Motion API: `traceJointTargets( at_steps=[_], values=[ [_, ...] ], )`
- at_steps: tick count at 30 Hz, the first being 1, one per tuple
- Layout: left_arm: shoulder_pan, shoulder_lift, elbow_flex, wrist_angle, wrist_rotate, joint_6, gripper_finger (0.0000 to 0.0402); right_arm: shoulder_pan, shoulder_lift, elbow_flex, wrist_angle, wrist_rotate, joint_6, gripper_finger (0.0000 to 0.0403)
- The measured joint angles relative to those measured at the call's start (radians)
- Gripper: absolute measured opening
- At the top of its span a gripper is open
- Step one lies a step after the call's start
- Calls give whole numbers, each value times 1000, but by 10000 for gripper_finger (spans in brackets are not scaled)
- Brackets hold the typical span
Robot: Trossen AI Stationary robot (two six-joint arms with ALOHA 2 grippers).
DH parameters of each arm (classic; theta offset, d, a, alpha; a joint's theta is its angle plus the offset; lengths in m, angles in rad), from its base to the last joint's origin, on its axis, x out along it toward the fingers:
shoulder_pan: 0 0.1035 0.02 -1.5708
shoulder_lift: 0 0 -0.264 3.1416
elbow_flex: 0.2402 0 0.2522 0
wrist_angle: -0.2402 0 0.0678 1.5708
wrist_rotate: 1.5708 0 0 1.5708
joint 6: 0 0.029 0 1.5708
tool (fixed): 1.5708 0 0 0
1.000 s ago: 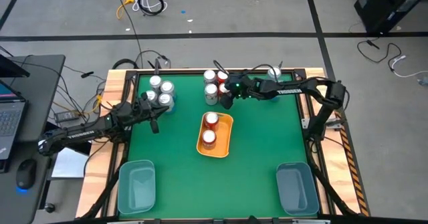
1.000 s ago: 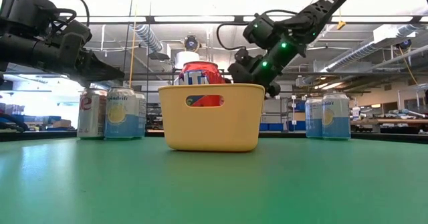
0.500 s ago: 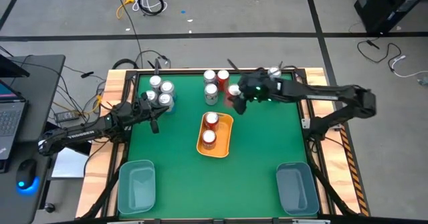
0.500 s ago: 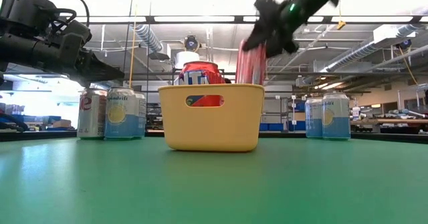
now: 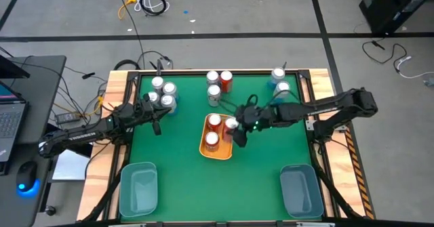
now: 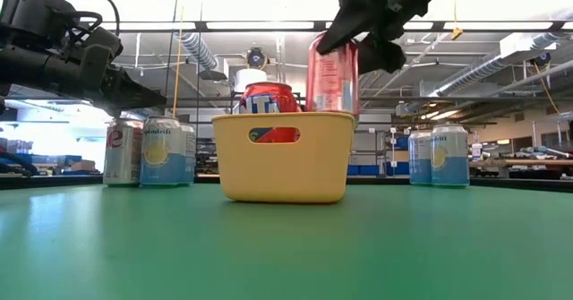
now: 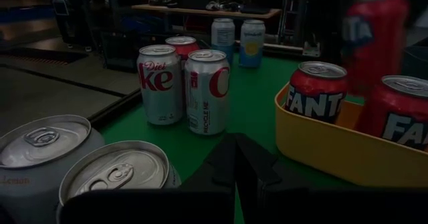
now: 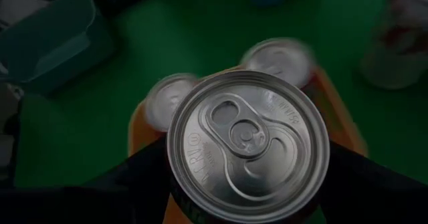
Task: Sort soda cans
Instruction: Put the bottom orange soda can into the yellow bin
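Left end effector [image 5: 157,120] is clenched on nothing and hovers just beside four silver-topped cans [image 5: 163,95] at the surface's [image 5: 176,173] left rear. Green felt-like surface, wood rim. At centre sits a yellow plastic bin [image 5: 226,148], rectangular with rounded corners, holding two red cans [image 5: 213,130] with silver tops. Right end effector [image 5: 234,131] grasps a third red can [image 6: 332,74], a glossy cylinder held upright above the bin's right edge. Two light blue cans [image 5: 279,80] stand at the right rear.

Since half a second ago, the right arm has carried the held can from the rear group to over the bin; left arm unchanged.
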Motion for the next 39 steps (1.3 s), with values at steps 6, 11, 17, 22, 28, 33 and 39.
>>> traceJointTargets(
  at_steps=[6,11,17,22,28,33,39],
  values=[
    [0,0,0,0,0,0,7,47,87,0,91,-37,23,286],
    [0,0,0,0,0,0,7,52,131,1,114,-28,11,286],
    [0,0,0,0,0,-1,7,51,152,0,160,-28,-24,286],
    [0,0,0,0,0,-1,7,50,152,0,150,-27,-59,286],
    [0,0,0,0,0,-1,7,37,152,1,111,49,-148,286],
    [0,0,0,0,0,-1,7,12,152,1,101,55,-183,286],
    [0,0,0,0,0,-1,7,-5,187,-13,119,54,-204,286]
  ],
)
